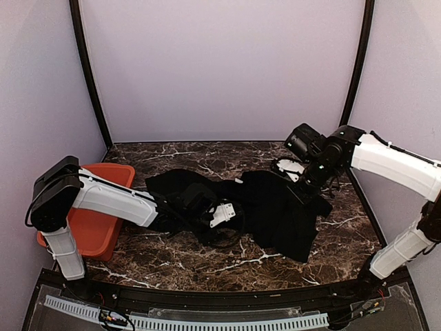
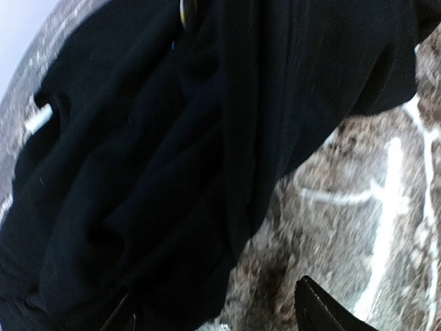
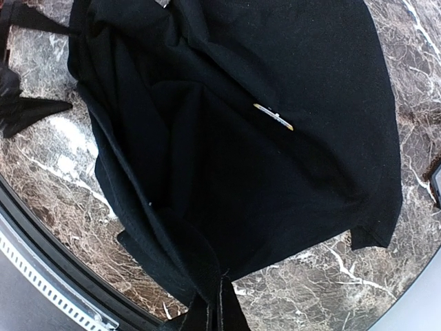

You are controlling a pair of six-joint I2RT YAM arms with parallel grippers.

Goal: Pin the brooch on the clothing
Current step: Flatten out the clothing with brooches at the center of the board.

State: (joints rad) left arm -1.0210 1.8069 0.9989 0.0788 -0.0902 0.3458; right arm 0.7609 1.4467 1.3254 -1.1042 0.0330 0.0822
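The shirt (image 1: 275,207) lies crumpled mid-table (image 1: 207,265), stretched left to right between both arms. The left end effector (image 1: 222,214) hovers over its left folds, wide open and empty. The right end effector (image 1: 305,185) seems pinched shut on the right side's fabric. I can make out the brooch.

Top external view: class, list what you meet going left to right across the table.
Orange tub → left gripper → right gripper. The black T-shirt spans both grippers, so it is left out.
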